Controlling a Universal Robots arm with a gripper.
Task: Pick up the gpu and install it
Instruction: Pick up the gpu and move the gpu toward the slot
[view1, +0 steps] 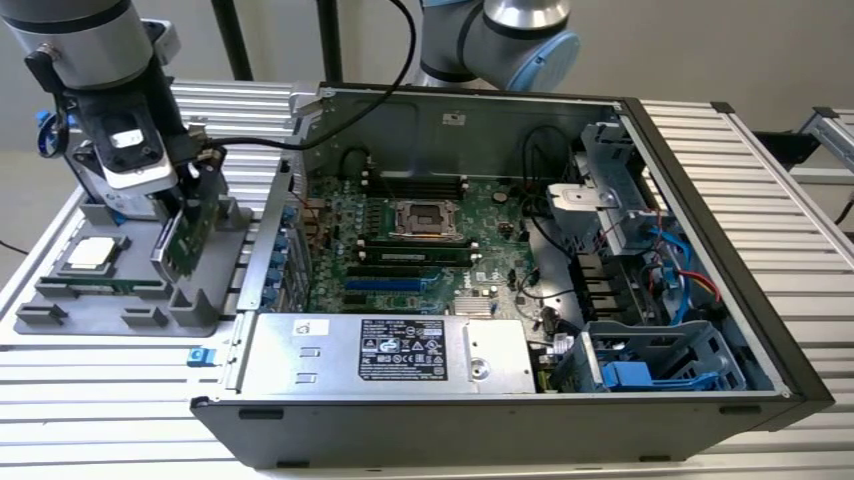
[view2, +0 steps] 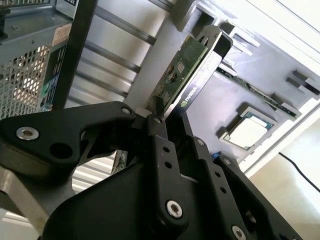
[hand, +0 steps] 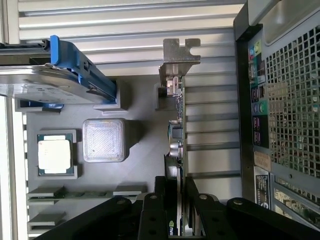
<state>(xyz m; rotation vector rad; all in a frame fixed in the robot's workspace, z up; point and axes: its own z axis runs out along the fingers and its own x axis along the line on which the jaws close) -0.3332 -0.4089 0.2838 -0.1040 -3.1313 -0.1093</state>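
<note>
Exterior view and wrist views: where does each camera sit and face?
Exterior view: off the arm, high, looking down into the open computer case and grey tray; arm shows.
First wrist view: on the arm, looking past the gripper at the gpu edge-on.
Second wrist view: on the arm, facing the green face of the gpu.
Shared: all show the gripper shut on the gpu.

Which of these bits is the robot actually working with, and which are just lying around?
In the job: gpu, gripped by the pincer; open computer case.
Lying about: processor chip; hard drive; both in the grey tray.
</note>
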